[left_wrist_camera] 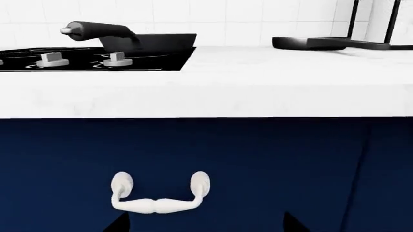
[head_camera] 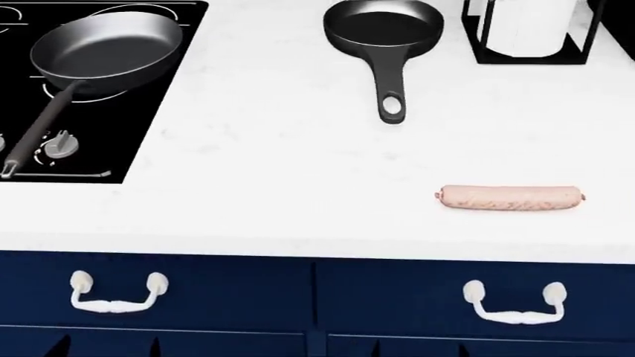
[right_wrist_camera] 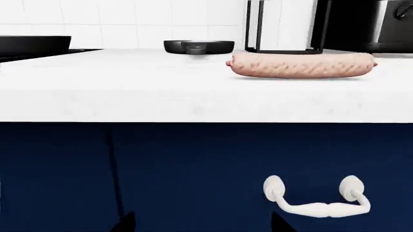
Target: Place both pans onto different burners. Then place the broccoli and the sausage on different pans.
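Observation:
A large pan (head_camera: pixel 109 48) sits on the black cooktop (head_camera: pixel 149 126) over a burner outline (head_camera: pixel 89 98), its handle pointing to the front left. It also shows in the left wrist view (left_wrist_camera: pixel 161 41). A smaller pan (head_camera: pixel 384 30) rests on the white counter, its handle toward the front. The sausage (head_camera: pixel 509 198) lies on the counter near the front right, also in the right wrist view (right_wrist_camera: pixel 302 65). The broccoli is out of view. My left gripper (head_camera: pixel 106 347) and right gripper (head_camera: pixel 418 349) are open and empty, low in front of the blue drawers.
Grey knobs (left_wrist_camera: pixel 51 59) line the cooktop's front edge. A black paper towel holder (head_camera: pixel 526 30) stands at the back right, next to a dark appliance (right_wrist_camera: pixel 380 24). White drawer handles (left_wrist_camera: pixel 160 193) (right_wrist_camera: pixel 316 195) stick out just ahead of each gripper. The counter (head_camera: pixel 297 149) overhangs above them.

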### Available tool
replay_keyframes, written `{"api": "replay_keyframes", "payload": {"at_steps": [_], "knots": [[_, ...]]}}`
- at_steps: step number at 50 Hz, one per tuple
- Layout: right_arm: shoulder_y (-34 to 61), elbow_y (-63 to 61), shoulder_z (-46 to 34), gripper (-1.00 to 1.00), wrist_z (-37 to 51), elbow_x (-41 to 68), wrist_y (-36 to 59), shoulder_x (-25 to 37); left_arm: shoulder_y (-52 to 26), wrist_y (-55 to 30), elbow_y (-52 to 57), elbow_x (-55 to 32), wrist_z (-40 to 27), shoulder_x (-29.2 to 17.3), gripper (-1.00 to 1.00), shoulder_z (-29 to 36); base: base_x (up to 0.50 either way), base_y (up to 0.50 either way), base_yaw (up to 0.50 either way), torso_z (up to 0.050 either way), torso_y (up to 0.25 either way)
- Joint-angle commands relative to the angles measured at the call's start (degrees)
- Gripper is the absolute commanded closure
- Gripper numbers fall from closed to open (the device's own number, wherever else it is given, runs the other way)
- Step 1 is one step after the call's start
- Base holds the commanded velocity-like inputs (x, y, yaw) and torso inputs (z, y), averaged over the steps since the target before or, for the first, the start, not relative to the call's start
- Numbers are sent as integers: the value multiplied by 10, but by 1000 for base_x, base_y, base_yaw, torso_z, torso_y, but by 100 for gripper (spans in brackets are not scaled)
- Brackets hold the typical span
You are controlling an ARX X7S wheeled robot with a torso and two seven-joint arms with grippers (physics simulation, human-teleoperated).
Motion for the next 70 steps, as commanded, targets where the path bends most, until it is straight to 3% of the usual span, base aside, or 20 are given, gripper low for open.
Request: {"api": "replay_keyframes", "payload": {"at_steps": [1,32,45,54,70], "knots": [[-2,1,2,-100,-10,-1,5,-5,0,-3,3,3,7,5,-100,-5,0,-500,0,0,0],[-2,0,-14,-100,9,13,0,9,-1,1,2,-12,-11,-10,-100,10,0,-497,0,0,0],[-9,-34,-19,-100,22,12,10,18,0,-19,20,-21,-28,-14,-100,8,0,-52,0,0,0],[3,-150,-15,-100,46,5,115,41,-5,-155,147,-26,-68,-48,-100,-23,0,0,0,0,0],[122,-377,15,-100,57,32,402,101,-143,-428,325,-122,-81,-98,-100,-81,0,0,0,0,0]]}}
